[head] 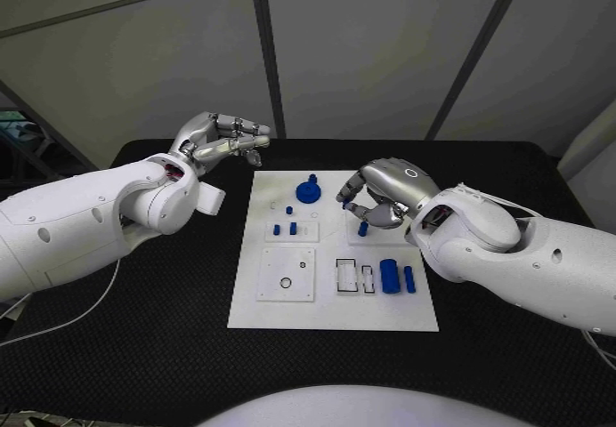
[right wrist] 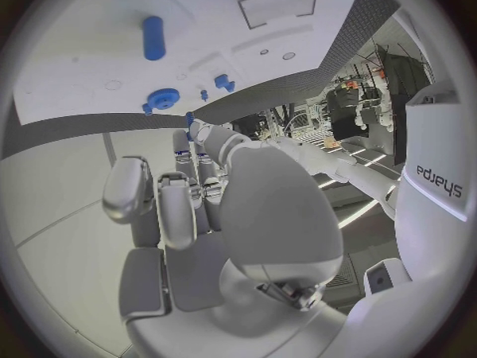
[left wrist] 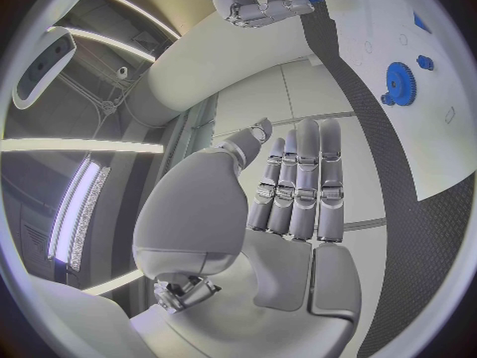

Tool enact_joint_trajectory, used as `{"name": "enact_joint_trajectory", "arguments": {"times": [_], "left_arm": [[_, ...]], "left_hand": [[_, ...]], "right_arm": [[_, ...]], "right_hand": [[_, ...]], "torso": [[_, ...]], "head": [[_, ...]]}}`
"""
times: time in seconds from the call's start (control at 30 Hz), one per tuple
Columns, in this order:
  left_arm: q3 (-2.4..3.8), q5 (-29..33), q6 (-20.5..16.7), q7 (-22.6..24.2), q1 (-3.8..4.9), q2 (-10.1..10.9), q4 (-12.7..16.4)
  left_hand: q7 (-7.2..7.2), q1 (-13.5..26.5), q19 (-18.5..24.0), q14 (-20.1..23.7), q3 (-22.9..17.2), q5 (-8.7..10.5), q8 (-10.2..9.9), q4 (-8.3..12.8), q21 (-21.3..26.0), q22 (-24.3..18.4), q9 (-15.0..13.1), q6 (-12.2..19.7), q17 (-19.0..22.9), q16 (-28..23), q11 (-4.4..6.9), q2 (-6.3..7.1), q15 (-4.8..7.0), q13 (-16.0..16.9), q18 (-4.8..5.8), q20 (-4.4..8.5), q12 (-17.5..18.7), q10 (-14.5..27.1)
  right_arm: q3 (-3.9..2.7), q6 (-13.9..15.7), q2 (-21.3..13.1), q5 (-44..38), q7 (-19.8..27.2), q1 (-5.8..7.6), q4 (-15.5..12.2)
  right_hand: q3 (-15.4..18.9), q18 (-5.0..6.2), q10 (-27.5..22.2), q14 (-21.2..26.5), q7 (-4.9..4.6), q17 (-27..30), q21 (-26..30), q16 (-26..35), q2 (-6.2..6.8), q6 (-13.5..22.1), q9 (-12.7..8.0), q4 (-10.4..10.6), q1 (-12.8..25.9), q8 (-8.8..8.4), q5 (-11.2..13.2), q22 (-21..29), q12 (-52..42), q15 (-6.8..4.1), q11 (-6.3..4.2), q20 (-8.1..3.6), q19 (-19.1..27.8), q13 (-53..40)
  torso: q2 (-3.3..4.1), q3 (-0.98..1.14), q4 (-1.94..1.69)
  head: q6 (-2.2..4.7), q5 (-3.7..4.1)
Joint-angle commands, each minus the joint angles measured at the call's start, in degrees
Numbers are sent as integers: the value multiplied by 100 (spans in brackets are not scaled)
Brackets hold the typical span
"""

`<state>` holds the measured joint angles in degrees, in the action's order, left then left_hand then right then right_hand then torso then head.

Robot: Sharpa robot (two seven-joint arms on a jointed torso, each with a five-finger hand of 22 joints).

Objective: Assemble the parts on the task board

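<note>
Blue parts are seen scattered across the white task board (head: 331,307), which lies in the middle of the black tabletop (head: 154,338). A blue gear (head: 308,190) stands near the board's far edge, two short pegs (head: 285,229) stand in a small block beside it, and a cylinder (head: 389,275) and a slimmer bar (head: 409,278) lie loose near the right edge, next to an empty outlined slot (head: 346,276). A white plate with a ring-shaped hole (head: 287,274) is also unfilled.

The right hand (head: 380,194) is held over the board's upper right, fingers curled downward with a small blue peg (head: 363,229) gripped between the fingertips. The left hand (head: 225,138) is raised off the board's far left corner, its fingers straight and close together in the wrist view, nothing held.

Assembly is judged to be at an early-to-middle stage: a few pieces appear seated, while the loose cylinder and bar and the open slots are left to be dealt with.
</note>
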<state>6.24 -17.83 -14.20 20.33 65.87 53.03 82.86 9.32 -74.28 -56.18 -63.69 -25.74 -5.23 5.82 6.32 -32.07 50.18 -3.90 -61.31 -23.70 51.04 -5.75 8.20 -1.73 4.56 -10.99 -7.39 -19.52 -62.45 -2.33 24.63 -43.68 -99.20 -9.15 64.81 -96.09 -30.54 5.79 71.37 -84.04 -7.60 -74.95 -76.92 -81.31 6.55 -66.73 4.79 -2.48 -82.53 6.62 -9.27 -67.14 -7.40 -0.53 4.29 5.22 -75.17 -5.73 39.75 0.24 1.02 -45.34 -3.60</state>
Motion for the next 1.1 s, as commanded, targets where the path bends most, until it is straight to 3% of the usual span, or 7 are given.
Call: {"name": "enact_joint_trajectory", "arguments": {"times": [0.03,0.13,0.27,0.43,0.7,0.93,1.1], "left_arm": [[3,21,80,118,5,-31,-9],[2,43,85,122,3,-53,-12],[2,152,83,120,2,-83,-14],[1,205,93,118,2,-125,-14],[0,223,104,121,2,-177,-24],[-2,225,110,117,2,-189,-25],[-2,226,113,113,2,-189,-26]], "left_hand": [[15,-29,8,48,31,6,20,11,27,-5,1,-16,7,-23,-3,-24,-6,-6,70,-33,-34,51],[15,-29,8,48,31,6,20,11,27,-5,1,-16,7,-23,-3,-24,-6,-6,70,-33,-34,51],[15,-29,8,48,31,6,20,11,27,-5,1,-16,7,-23,-3,-24,-6,-6,70,-33,-34,51],[13,-41,9,51,29,5,25,16,32,-7,0,-23,8,-21,0,-32,-4,-6,69,-34,-40,49],[13,-44,9,52,29,5,26,18,33,-7,0,-25,8,-21,1,-33,-4,-6,68,-34,-42,49],[12,-47,9,52,28,5,27,20,35,-7,-1,-27,9,-21,2,-35,-3,-6,68,-34,-44,48],[12,-47,9,52,28,5,27,20,35,-7,-1,-27,9,-21,2,-35,-3,-6,68,-34,-44,48]], "right_arm": [[0,217,133,135,156,9,-35],[21,168,283,180,191,-16,4],[135,82,486,226,230,-82,112],[214,-33,711,247,272,-290,211],[245,-205,913,263,309,-484,350],[252,-307,928,267,311,-535,374],[262,-405,935,268,302,-550,399]], "right_hand": [[8,-74,85,-329,-19,-18,-26,-24,-20,-31,7,-7,75,-34,-33,-12,33,-33,-63,1,-41,-8],[22,-75,82,-332,-20,-29,-30,-33,-19,-29,6,-3,115,-39,7,-17,48,-29,-62,6,-42,-10],[29,-76,83,-335,-18,-40,-36,-41,-25,-31,6,-3,134,-41,41,-25,57,-28,-63,8,-46,-12],[30,-75,82,-334,-18,-36,-33,-40,-25,-30,6,-5,136,-42,46,-20,60,-28,-63,9,-42,-12],[32,-75,78,-335,-19,-41,-35,-43,-25,-27,5,-7,140,-44,51,-23,64,-28,-63,9,-44,-12],[34,-75,77,-335,-20,-42,-36,-45,-25,-26,5,-7,144,-46,53,-24,67,-28,-62,9,-44,-12],[42,-74,71,-334,-23,-34,-32,-42,-24,-19,3,-8,158,-51,56,-18,75,-26,-59,11,-39,-12]], "torso": [[-10,-4,-6],[-3,-3,-3],[-5,-7,-7],[-7,3,-12],[-1,8,2],[-1,-1,-4],[-3,-1,-7]], "head": [[-1,-10],[-1,-32],[-34,-52],[-60,-67],[-94,-131],[-152,-192],[-163,-194]]}}
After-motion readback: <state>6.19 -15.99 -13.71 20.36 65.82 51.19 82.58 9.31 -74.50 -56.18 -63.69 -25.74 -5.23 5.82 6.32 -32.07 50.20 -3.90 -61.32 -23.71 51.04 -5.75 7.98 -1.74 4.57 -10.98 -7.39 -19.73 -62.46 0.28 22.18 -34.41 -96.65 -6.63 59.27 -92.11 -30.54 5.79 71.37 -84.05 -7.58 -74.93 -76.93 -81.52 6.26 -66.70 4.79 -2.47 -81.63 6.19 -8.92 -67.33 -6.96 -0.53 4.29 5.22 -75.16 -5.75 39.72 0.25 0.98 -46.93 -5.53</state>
